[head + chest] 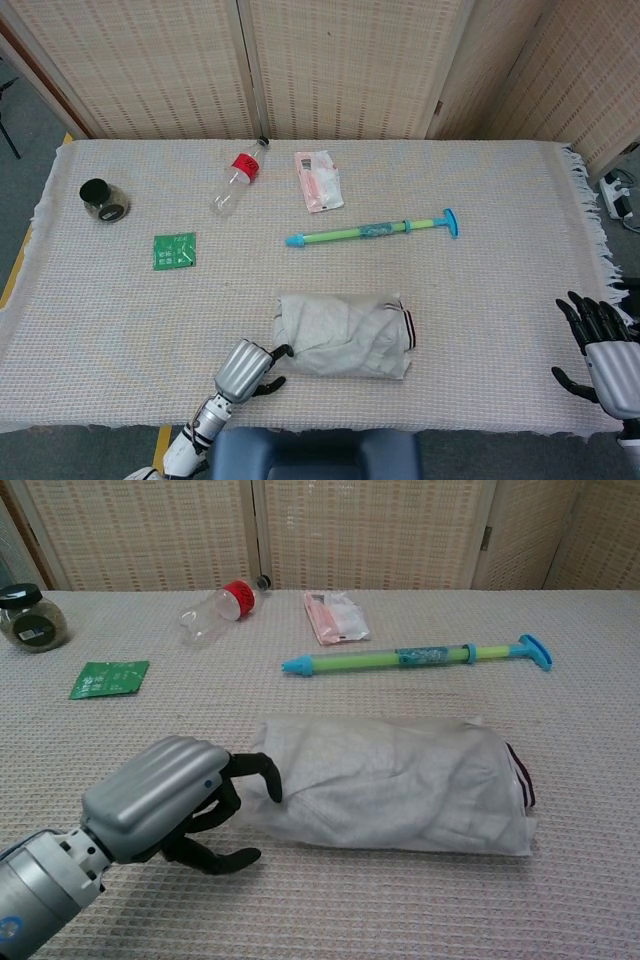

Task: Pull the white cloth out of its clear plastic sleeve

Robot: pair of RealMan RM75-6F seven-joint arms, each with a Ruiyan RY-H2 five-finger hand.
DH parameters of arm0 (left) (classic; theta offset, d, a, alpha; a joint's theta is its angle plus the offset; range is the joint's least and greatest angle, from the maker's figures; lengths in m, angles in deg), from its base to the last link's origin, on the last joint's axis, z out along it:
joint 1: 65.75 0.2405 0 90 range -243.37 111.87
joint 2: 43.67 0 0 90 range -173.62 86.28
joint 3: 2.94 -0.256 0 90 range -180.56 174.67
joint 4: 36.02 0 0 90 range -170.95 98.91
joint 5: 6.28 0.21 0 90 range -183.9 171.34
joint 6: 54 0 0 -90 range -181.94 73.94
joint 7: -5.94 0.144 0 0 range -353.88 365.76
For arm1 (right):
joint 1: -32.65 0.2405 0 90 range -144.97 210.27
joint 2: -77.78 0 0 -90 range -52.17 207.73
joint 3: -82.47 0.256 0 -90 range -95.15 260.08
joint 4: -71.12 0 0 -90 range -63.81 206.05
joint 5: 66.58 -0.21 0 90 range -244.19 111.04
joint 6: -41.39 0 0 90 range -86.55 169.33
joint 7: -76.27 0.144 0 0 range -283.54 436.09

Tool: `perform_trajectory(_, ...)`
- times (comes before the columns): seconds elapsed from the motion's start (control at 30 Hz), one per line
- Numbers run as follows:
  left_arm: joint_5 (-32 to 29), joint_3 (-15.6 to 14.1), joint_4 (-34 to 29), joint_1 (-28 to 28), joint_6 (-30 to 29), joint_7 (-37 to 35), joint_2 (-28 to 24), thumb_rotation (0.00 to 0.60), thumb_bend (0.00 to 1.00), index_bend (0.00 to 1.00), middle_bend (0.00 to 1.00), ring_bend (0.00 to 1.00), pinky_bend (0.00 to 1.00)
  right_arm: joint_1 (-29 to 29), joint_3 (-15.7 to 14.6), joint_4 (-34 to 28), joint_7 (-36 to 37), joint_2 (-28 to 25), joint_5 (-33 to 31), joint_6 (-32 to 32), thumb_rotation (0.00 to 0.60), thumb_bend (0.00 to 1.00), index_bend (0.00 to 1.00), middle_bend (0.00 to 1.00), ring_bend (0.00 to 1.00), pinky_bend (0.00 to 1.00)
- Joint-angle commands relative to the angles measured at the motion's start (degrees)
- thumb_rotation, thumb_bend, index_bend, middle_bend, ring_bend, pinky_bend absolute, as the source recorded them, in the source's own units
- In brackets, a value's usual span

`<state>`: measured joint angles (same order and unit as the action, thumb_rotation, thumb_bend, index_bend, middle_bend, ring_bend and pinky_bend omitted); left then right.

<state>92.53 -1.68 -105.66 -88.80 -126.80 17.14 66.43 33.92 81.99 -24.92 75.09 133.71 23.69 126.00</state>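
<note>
The white cloth in its clear plastic sleeve (344, 334) (390, 783) lies near the table's front edge, its open end with a dark stripe facing right. My left hand (246, 366) (180, 800) is at the sleeve's left, closed end; a black fingertip touches the plastic while the thumb curls below, apart from it. It holds nothing. My right hand (603, 345) hovers at the table's right edge, fingers spread, far from the sleeve, and does not show in the chest view.
Behind the sleeve lie a green and blue pump (372, 230), a pink packet (318, 181), a clear bottle with a red label (235, 180), a green sachet (174, 250) and a dark jar (103, 200). The woven cloth (500, 280) covers the table.
</note>
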Motion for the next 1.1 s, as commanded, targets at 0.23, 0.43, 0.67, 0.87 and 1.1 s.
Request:
perform_trajectory(0.23,3.18,-0.88,8.88,-1.60,-5.68,-5.47,4.18,0.600,0.28,0.58,1.00,1.00,1.00,0.08,-0.65,-0.37,1.31,-0.77,1.07,-0.19,0.600,0.17,0.00,0.00,0.00,0.00)
perform_trajectory(0.43,3.91,-1.53,12.58,-2.59,-6.98,-7.06,6.11,0.600,0.38,0.63,1.00,1.00,1.00,0.08,-0.73,-0.35,1.76,-0.99,1.23,-0.11,0.600,0.17,0.00,0.00,0.00,0.00)
perform_trajectory(0.67,3.65,-1.87,13.75,-3.34,-7.27,-6.94,6.95,0.600,0.47,0.63,1.00,1.00,1.00,-0.05,-0.96,-0.33,2.47,-1.32,1.87,0.33,0.600,0.17,0.00,0.00,0.00,0.00)
perform_trajectory(0.87,3.11,-2.34,13.80,-3.36,-7.43,-6.95,6.73,0.600,0.54,0.70,1.00,1.00,1.00,0.33,-1.30,-0.11,2.03,-0.86,2.90,-0.13,0.600,0.17,0.00,0.00,0.00,0.00)
perform_trajectory(1.1,3.30,-2.89,12.15,-3.61,-8.16,-6.56,5.15,0.600,0.58,0.74,1.00,1.00,1.00,4.74,-1.13,4.72,0.93,5.73,6.62,-4.85,0.600,0.17,0.07,0.00,0.00,0.00)
